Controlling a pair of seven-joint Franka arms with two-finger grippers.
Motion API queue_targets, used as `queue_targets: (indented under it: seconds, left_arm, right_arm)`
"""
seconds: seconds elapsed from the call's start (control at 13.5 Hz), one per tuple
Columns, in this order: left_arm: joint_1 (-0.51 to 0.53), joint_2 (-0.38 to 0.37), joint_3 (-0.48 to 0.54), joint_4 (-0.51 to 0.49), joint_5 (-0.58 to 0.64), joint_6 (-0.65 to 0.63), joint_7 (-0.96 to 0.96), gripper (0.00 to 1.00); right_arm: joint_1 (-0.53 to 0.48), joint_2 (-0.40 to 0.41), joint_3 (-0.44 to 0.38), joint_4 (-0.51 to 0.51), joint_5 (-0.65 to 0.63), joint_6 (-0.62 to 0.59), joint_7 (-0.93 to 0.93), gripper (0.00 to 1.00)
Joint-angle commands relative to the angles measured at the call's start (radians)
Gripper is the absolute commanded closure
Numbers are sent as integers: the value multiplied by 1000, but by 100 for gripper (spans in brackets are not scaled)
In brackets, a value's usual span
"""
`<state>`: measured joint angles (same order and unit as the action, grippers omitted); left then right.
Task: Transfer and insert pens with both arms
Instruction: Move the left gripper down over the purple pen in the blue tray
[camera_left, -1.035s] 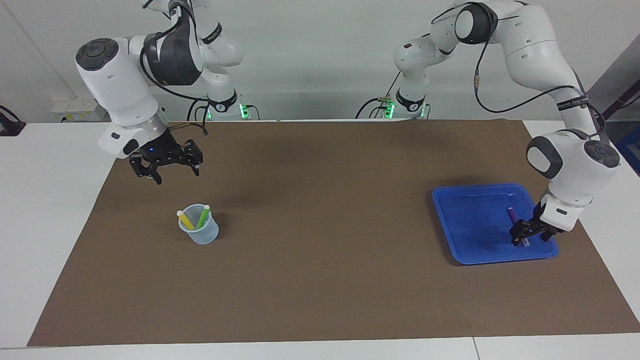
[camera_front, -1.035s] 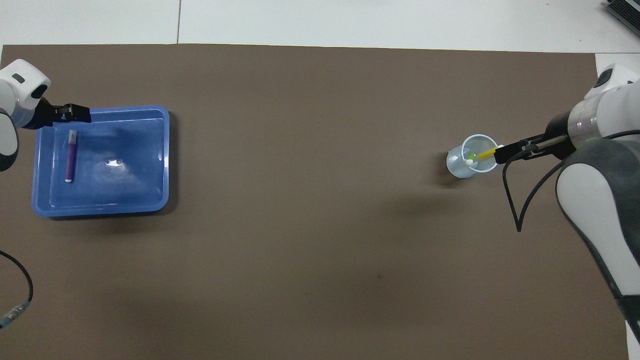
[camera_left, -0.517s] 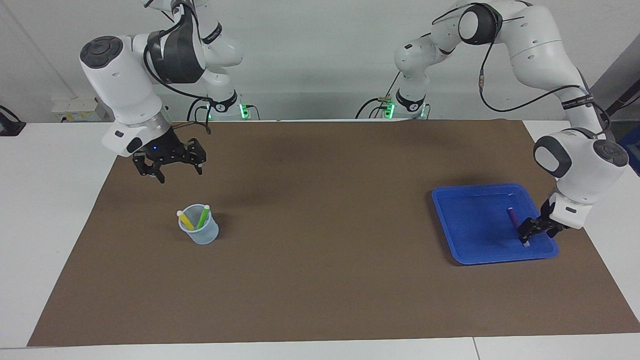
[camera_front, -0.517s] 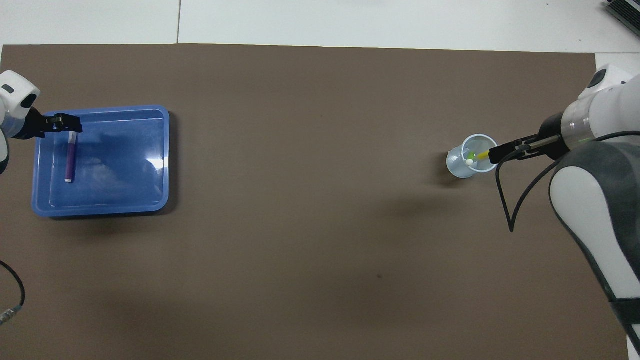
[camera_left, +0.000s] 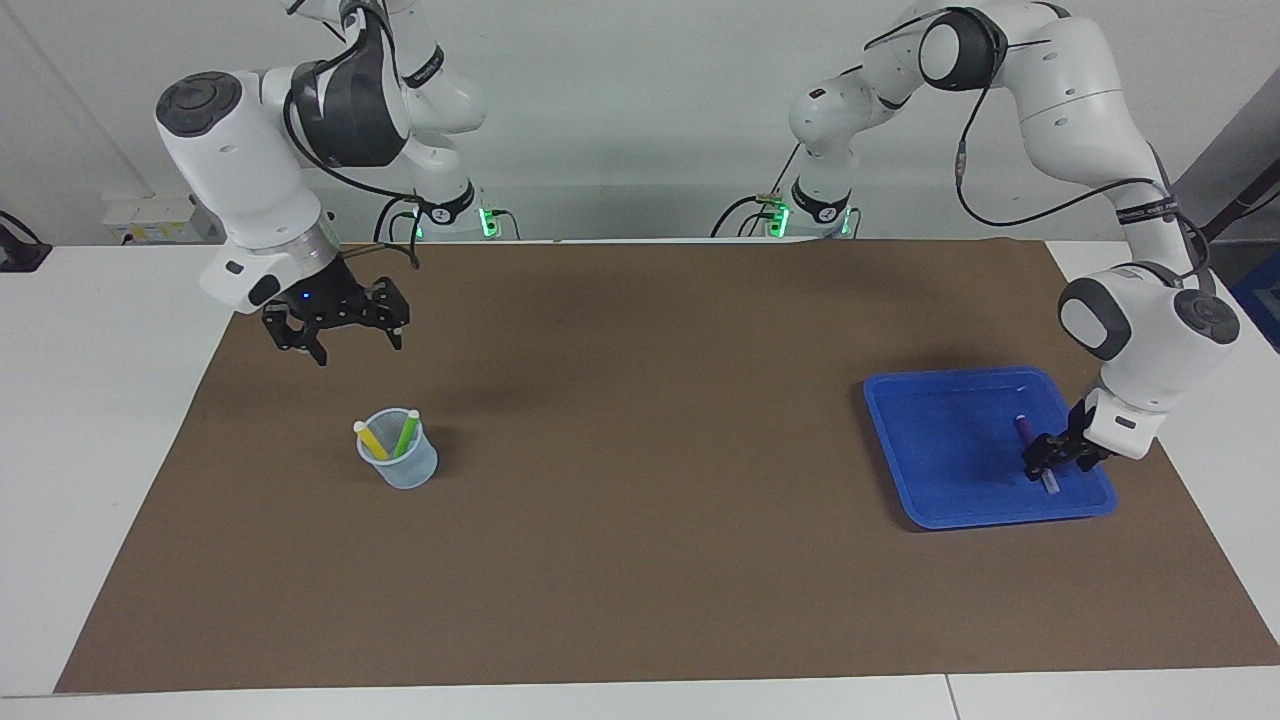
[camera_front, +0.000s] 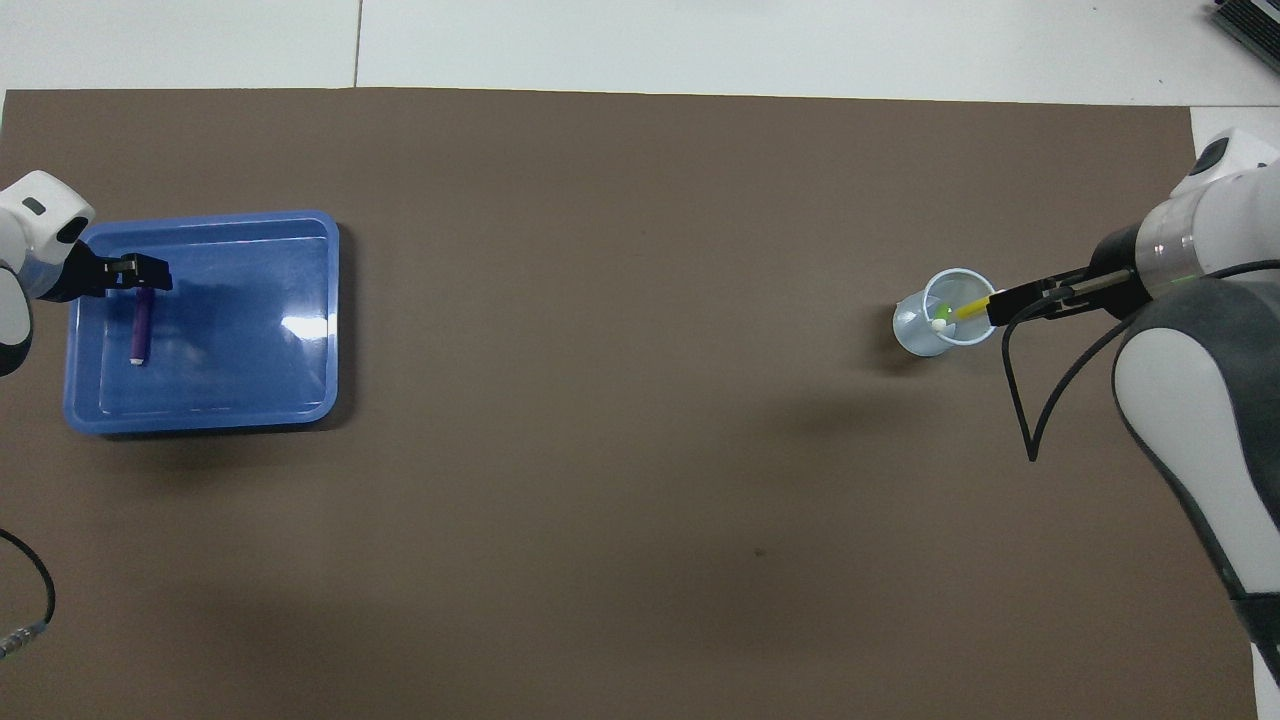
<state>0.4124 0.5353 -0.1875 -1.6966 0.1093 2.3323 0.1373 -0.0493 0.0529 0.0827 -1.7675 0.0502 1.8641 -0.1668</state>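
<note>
Facing view: left gripper astride purple pen

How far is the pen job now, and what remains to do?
Done: the yellow pen and green pen stand in the cup. In hand: the left gripper is down at the purple pen in the blue tray. The right gripper waits open above the mat. Left: lifting, transferring and inserting the purple pen.

You see a glossy blue plastic tray under the left tool, a translucent plastic cup, and a matt brown mat covering the smooth white tabletop.
</note>
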Motion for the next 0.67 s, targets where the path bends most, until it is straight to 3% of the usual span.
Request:
queue_targets:
  seconds: [0.0, 0.59]
  left_arm:
    - [13, -37, -9, -44, 20, 10, 10, 17]
    - [5, -38, -9, -34, 21, -44, 33, 26]
  right_arm:
    - [-10, -10, 6, -4, 11, -3, 18, 0]
    - [-10, -10, 5, -6, 14, 3, 16, 0]
